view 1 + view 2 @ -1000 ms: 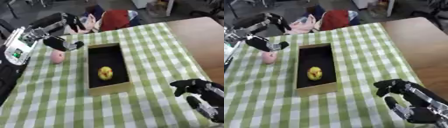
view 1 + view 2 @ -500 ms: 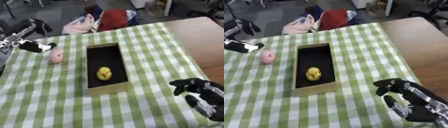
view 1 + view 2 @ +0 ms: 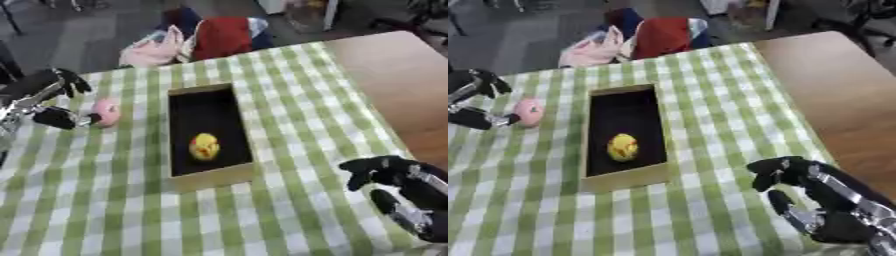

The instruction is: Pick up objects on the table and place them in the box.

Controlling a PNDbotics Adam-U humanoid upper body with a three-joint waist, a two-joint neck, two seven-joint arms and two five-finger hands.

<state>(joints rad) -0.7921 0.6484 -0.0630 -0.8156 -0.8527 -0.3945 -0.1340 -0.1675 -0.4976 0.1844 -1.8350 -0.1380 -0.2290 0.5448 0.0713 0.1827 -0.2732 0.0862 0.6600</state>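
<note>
The left hand (image 3: 48, 102), fingers spread and holding nothing, sits beside the small pink round toy (image 3: 106, 112) at nine o'clock of the long cardboard box (image 3: 208, 172), maybe touching it; next, close on it.

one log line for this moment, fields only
left hand: open beside pink object | right hand: idle, lower right | box: holds yellow object | pink object: on tablecloth, outside box
</note>
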